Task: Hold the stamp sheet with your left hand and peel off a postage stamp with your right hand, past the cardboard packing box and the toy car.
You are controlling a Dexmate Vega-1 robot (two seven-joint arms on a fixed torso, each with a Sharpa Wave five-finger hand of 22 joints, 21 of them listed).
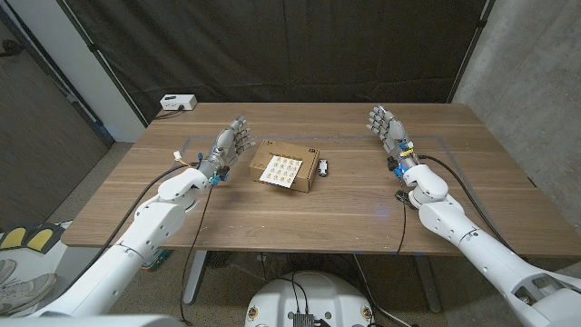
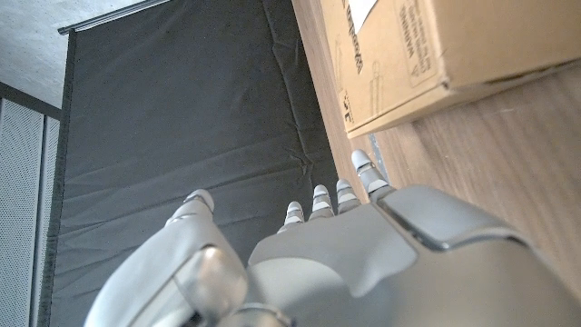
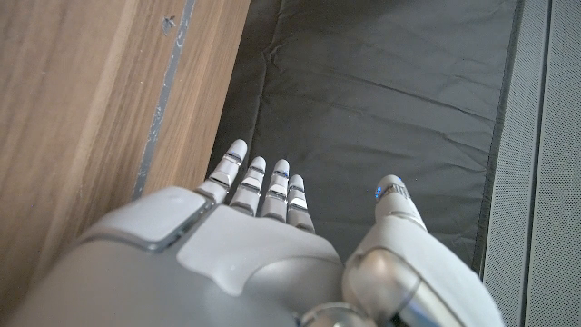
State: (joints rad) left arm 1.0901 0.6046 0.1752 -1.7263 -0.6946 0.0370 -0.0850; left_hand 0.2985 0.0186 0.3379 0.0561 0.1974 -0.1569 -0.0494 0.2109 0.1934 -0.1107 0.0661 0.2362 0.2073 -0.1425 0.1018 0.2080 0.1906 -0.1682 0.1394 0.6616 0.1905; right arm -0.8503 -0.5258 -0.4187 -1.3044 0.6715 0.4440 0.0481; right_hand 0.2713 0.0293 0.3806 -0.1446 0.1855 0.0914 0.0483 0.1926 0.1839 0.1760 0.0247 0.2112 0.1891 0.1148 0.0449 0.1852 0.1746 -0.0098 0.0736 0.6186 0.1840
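Observation:
A flat cardboard packing box (image 1: 289, 166) lies at the table's middle, with the white stamp sheet (image 1: 280, 170) on its top. A small white toy car (image 1: 324, 167) sits just to the box's right. My left hand (image 1: 229, 145) stands on its edge just left of the box, fingers apart, holding nothing. The box's side (image 2: 427, 54) is close beside that hand (image 2: 345, 263) in the left wrist view. My right hand (image 1: 387, 129) stands open at the right, well away from the car. Its fingers (image 3: 259, 186) reach toward the dark curtain.
A white power strip (image 1: 176, 103) lies at the table's far left corner. Cables run along both forearms. A black curtain (image 1: 272, 45) hangs behind the table and a concrete wall (image 1: 536, 82) stands at the right. A thin taped line (image 3: 163, 100) marks the tabletop.

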